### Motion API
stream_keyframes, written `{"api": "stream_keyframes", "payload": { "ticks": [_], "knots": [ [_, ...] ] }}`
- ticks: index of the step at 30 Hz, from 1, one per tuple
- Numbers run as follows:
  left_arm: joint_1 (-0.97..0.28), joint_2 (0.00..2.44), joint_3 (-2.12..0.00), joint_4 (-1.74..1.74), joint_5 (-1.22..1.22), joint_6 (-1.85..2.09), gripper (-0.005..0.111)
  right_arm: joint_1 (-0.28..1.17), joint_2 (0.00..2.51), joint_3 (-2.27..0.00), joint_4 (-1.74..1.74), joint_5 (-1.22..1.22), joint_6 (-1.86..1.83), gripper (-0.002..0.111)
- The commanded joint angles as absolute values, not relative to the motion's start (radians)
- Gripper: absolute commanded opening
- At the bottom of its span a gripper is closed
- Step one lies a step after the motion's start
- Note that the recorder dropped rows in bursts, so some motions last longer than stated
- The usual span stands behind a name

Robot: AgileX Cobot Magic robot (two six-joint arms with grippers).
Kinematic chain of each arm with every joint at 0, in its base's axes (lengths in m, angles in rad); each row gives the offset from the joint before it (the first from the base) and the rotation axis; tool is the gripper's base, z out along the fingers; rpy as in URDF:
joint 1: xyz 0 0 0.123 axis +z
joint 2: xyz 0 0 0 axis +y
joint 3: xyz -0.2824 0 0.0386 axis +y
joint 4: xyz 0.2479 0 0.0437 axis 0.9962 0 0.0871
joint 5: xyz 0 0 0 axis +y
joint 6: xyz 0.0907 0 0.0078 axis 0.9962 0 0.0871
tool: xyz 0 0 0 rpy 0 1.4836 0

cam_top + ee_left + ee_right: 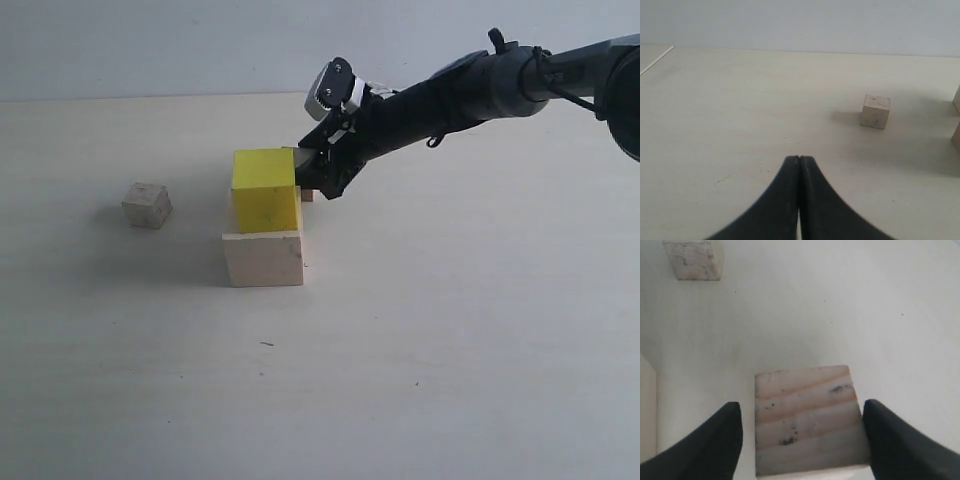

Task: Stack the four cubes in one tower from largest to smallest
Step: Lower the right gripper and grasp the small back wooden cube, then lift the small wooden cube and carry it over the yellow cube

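Observation:
The yellow cube (pixel 265 190) sits on the large pale cube (pixel 263 258) as a two-level tower. One small speckled cube (pixel 147 204) (pixel 875 111) (pixel 693 259) stands alone on the table to the left. The other small cube (pixel 807 420) lies on the table just behind the stack, and only a sliver of it (pixel 307 195) shows in the exterior view. My right gripper (pixel 315 185) (pixel 802 407) is lowered over that cube, open, with a finger on each side and a gap at one side. My left gripper (pixel 799 159) is shut and empty, well above bare table.
A pale edge of the stack (pixel 646 415) shows close beside one right finger. The stack's side (pixel 956 135) also shows at the edge of the left wrist view. The right arm (pixel 480 90) reaches in from the upper right.

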State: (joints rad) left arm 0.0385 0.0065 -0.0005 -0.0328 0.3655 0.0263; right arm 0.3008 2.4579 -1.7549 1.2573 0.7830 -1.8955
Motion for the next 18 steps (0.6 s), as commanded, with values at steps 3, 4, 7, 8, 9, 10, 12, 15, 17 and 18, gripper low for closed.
{"api": "stream_keyframes", "payload": {
  "ticks": [3,4,7,8,9,10,12,15,17,18],
  "knots": [
    [0.038,0.000,0.000,-0.039,0.354,0.022,0.000,0.302,2.457,-1.762,1.124,0.763,-1.854,0.049],
    [0.038,0.000,0.000,-0.039,0.354,0.022,0.000,0.302,2.457,-1.762,1.121,0.763,-1.849,0.046],
    [0.038,0.000,0.000,-0.039,0.354,0.022,0.000,0.302,2.453,-1.762,1.117,0.767,-1.829,0.031],
    [0.038,0.000,0.000,-0.039,0.354,0.022,0.000,0.302,2.449,-1.762,1.109,0.773,-1.829,0.025],
    [0.038,0.000,0.000,-0.039,0.354,0.022,0.000,0.302,2.442,-1.762,1.095,0.777,-1.827,0.019],
    [0.038,0.000,0.000,-0.039,0.354,0.022,0.000,0.302,2.432,-1.762,1.077,0.782,-1.815,0.012],
    [0.038,0.000,0.000,-0.039,0.354,0.022,0.000,0.302,2.409,-1.762,1.016,0.776,-1.763,-0.001],
    [0.038,0.000,0.000,-0.039,0.354,0.022,0.000,0.302,2.361,-1.762,0.888,0.734,-1.590,0.000],
    [0.038,0.000,0.000,-0.039,0.354,0.022,0.000,0.302,2.328,-1.762,0.813,0.713,-1.478,0.000],
    [0.038,0.000,0.000,-0.039,0.354,0.022,0.000,0.302,2.310,-1.762,0.768,0.708,-1.409,0.000]
  ]
}}
